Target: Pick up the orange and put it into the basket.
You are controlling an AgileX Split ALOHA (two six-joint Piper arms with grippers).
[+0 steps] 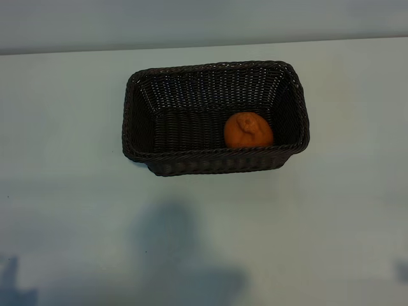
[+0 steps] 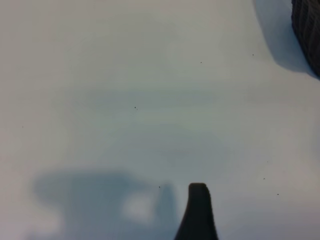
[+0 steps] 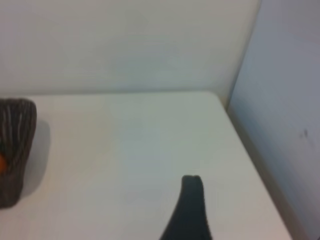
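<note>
Inside the basket [image 1: 215,160], toward its right-hand end in the exterior view, we see the orange [image 1: 248,131] resting on the woven floor, close against the near long wall and just short of the right wall; its puckered end faces up; nothing grips it. We find the basket standing upright on the pale table [image 1: 70,191], long sides running across the view, braided rim unbroken. Neither arm reaches into the exterior view; we make out only soft shadows on the table below the basket. From the left wrist we see 1 dark fingertip [image 2: 198,212] of the left gripper over bare table, the basket's corner [image 2: 306,27] well apart from it; its fingers stand spread wide and hold nothing. From the right wrist we see 1 fingertip [image 3: 189,210] of the right gripper likewise over bare table, fingers parted wide and empty; the basket's end [image 3: 16,150] shows at that picture's edge, with what is probably a sliver of the orange [image 3: 2,163] beside it.
</note>
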